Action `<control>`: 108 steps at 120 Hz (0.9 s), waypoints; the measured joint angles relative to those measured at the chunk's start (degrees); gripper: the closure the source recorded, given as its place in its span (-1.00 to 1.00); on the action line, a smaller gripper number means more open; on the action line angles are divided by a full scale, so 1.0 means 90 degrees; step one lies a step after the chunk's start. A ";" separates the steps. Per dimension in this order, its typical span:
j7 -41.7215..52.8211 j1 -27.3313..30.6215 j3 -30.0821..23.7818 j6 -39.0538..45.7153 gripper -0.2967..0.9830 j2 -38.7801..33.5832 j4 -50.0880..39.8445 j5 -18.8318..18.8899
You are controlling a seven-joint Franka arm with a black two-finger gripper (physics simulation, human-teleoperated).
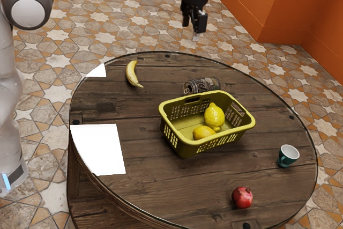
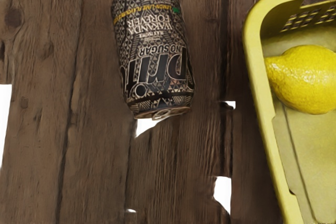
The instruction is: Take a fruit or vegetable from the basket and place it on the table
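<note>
Two oval yellow lemons [image 1: 214, 116] sit in a yellow-green plastic basket [image 1: 177, 147]; the gripper is open and empty

In the exterior view, the white robot arm [image 1: 10, 87] stands along the left edge. Right of it, at centre left, a flat white patch [image 1: 102, 148] lies on the round, dark wooden table [image 1: 150, 181]. A curved yellow banana [image 1: 131, 73] rests in the upper left. At upper centre, the black two-finger gripper [image 1: 193, 26] hangs well above the tabletop, its fingers apart with nothing between them. Below it in the frame, a dark patterned metal can [image 1: 202, 85] lies on its side; the wrist view shows "NO SUGAR" on it. The basket, with perforated sides, is near the middle, both lemons near its centre. A round red pomegranate [image 1: 242, 197] sits at lower right, and farther right, a small teal cup [image 1: 288, 156] with a white inside.
</note>
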 joint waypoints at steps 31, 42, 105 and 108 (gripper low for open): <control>-0.0002 -0.0184 -0.0056 0.0000 -0.54 0.0019 0.0209 0.0023; -0.0001 -0.0149 -0.0087 0.0008 -0.54 0.0347 0.0394 0.0029; 0.0009 -0.0268 -0.1160 0.0052 -0.54 0.1581 0.0999 0.0012; 0.0010 -0.0303 -0.1161 0.0050 -0.54 0.1581 0.1002 0.0019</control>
